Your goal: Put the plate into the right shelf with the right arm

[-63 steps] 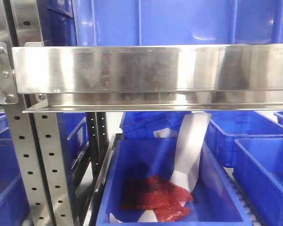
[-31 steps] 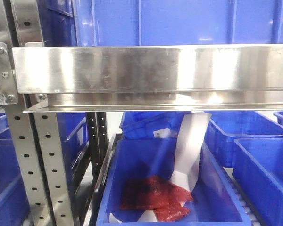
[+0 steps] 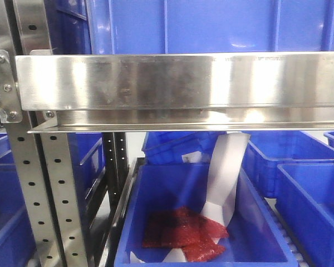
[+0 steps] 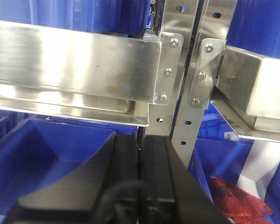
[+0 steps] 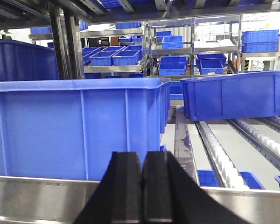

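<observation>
Shiny steel rail of the right shelf (image 5: 60, 198) sits just under the closed, empty right hand (image 5: 142, 186). No plate shows, so the hand could bump it.

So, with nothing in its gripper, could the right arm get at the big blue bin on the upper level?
Probably yes: the right gripper, fingers together, faces the big blue bin with only the steel rail below.

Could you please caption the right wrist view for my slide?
Shut right gripper facing a large blue bin above a steel rail.
</observation>
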